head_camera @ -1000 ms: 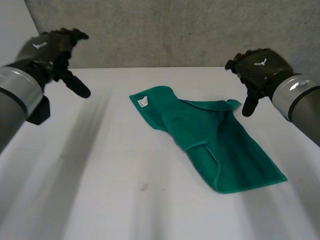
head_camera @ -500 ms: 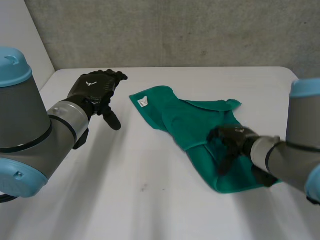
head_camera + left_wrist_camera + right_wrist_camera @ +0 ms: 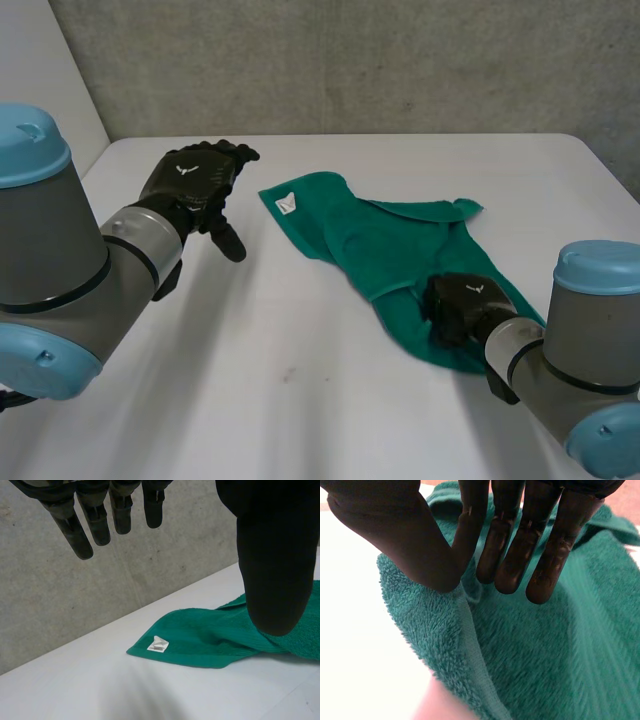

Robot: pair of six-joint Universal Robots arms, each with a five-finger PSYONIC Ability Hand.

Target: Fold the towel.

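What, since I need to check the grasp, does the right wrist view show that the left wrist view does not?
Right wrist view: the right hand pinching a raised edge of the towel between thumb and fingers.
Left wrist view: the left hand open with straight fingers and not touching the cloth, the towel corner carrying a white label, and the grey wall behind.
Both: the green towel lying on the white table.

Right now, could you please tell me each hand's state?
Left hand: open, holding nothing.
Right hand: shut, pinching the towel at its edge.
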